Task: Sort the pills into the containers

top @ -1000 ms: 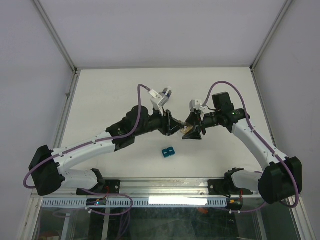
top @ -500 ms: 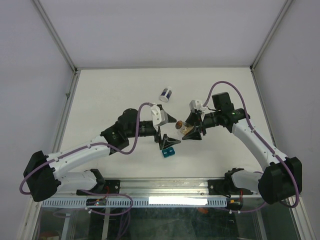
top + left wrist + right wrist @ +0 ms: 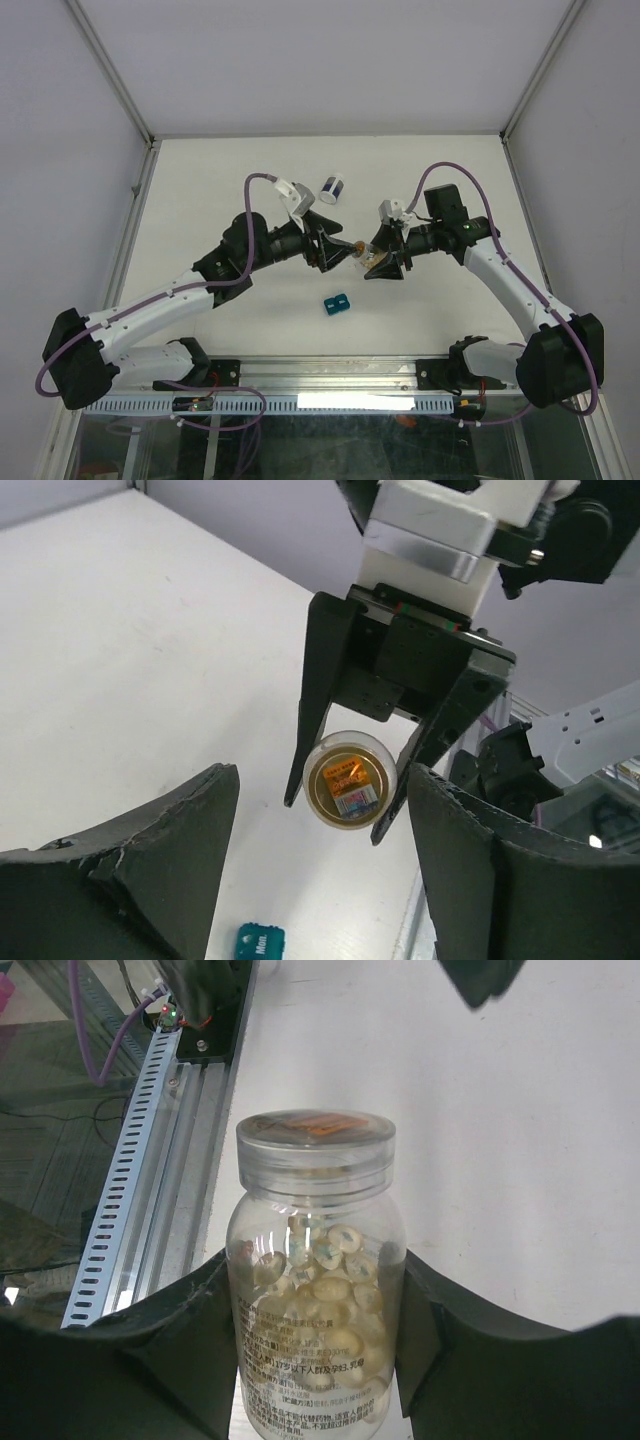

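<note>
My right gripper (image 3: 378,262) is shut on a clear plastic bottle (image 3: 318,1290) with a clear screw cap. Its fingers (image 3: 190,1340) press both sides. The bottle is full of pale cream-yellow pills (image 3: 335,1285), and the label on its cap shows as an orange blob in the top view (image 3: 371,260). My left gripper (image 3: 338,250) is open and faces the bottle's cap (image 3: 347,781) end on. Its fingers (image 3: 150,870) stand wide on either side, short of the cap. The bottle is held above the table. No separate tiny clear cups show.
A white jar with a dark-blue band (image 3: 332,189) lies on the table behind the left gripper. A small teal block (image 3: 335,303) marked "Mon." lies nearer the front, also in the left wrist view (image 3: 259,946). A metal rail (image 3: 125,1160) runs along the near edge.
My left gripper has opened wider and moved a little, and faces the bottle's cap. The right gripper and bottle have stayed put.
</note>
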